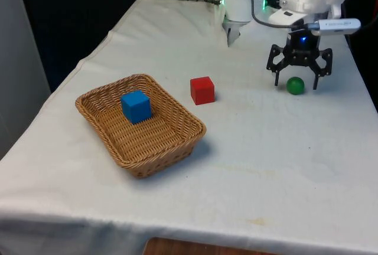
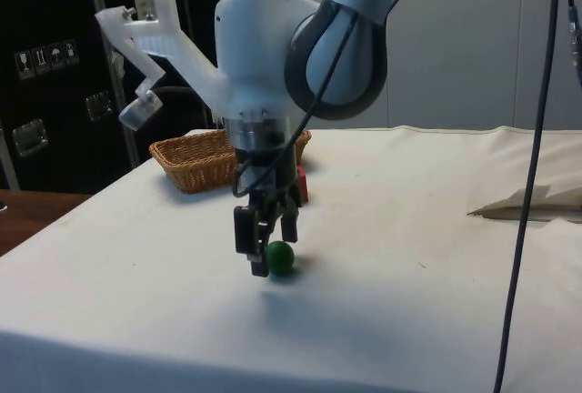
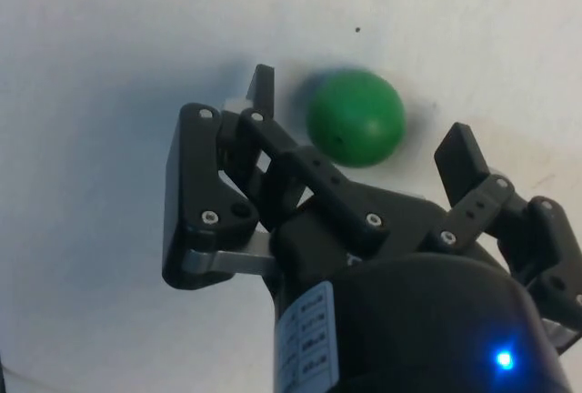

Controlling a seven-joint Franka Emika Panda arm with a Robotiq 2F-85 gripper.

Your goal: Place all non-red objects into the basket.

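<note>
A green ball (image 1: 295, 85) lies on the white cloth at the front view's right, near the robot. My gripper (image 1: 296, 81) hangs low over it, open, with one finger on each side of the ball (image 3: 356, 118) and neither touching it. From the side, the ball (image 2: 280, 257) sits on the cloth just beside the fingertips (image 2: 259, 263). A blue cube (image 1: 136, 106) rests inside the wicker basket (image 1: 177, 143) at the front view's left. A red cube (image 1: 202, 90) stands on the cloth between the basket and the ball.
The basket (image 2: 186, 158) sits beyond the arm in the side view, with the red cube (image 2: 300, 184) partly hidden behind the gripper. A fold of cloth (image 2: 532, 200) lies at the side view's right.
</note>
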